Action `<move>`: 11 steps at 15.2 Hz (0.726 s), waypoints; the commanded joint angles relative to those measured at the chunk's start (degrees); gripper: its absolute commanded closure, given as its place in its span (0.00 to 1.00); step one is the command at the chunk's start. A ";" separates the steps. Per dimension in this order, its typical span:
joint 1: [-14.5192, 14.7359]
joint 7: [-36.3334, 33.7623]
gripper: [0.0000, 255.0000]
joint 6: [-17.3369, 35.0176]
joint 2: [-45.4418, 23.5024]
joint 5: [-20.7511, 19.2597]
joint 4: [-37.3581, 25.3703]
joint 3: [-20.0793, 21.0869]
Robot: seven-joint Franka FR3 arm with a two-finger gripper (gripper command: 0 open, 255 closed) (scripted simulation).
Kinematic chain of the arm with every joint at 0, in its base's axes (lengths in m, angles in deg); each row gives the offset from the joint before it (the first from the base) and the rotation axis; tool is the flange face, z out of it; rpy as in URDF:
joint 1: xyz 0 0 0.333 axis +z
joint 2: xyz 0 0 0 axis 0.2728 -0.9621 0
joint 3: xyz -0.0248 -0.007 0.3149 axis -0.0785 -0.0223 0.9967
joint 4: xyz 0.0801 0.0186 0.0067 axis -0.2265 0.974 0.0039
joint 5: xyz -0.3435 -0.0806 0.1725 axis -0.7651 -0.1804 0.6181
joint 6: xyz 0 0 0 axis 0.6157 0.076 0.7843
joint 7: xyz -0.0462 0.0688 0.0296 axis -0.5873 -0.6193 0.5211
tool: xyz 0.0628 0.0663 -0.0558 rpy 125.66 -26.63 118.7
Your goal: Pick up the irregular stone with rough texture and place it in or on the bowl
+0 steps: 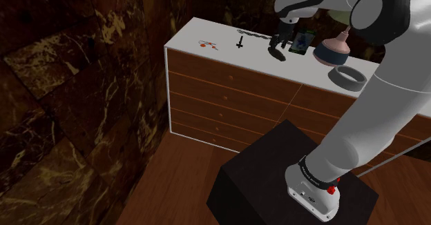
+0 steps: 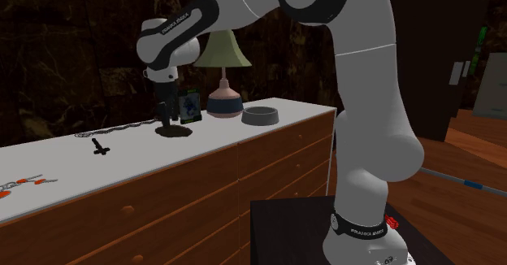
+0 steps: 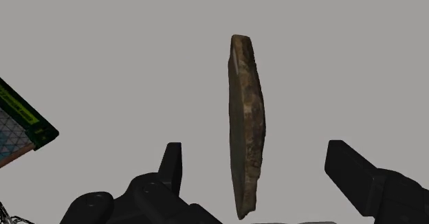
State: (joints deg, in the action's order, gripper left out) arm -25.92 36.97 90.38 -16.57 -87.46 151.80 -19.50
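A flat, rough brown stone (image 3: 247, 126) lies on the white top of a dresser (image 1: 228, 56). In the wrist view it shows as a long narrow slab running between my two fingers. My black gripper (image 3: 256, 150) hangs just above it, open, with a gap on each side of the stone and neither finger touching it. The shoulder view has the gripper (image 1: 279, 44) pointing down over the dark stone (image 1: 278, 54). From the second exterior view the gripper (image 2: 168, 115) stands over the stone (image 2: 175, 131). A grey ring-shaped bowl (image 1: 347, 77) (image 2: 260, 115) sits further along the top, past a lamp.
A pink-based table lamp (image 1: 333, 51) (image 2: 223, 101) stands between stone and bowl. A green card (image 1: 301, 42) (image 2: 188, 103) (image 3: 17, 130) is propped just behind the stone. A chain (image 1: 252, 33), a small black cross-shaped item (image 1: 240, 44) and a red-and-white item (image 1: 206, 43) lie farther along the dresser top.
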 commanded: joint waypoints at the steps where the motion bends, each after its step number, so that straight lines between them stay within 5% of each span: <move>1: -0.21 0.30 0.00 1.28 -0.49 0.20 0.79 -0.05; 11: -0.39 0.52 0.00 3.04 -1.30 0.53 1.79 -0.01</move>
State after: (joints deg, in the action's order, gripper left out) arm -26.31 37.49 93.42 -17.87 -86.92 153.58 -19.51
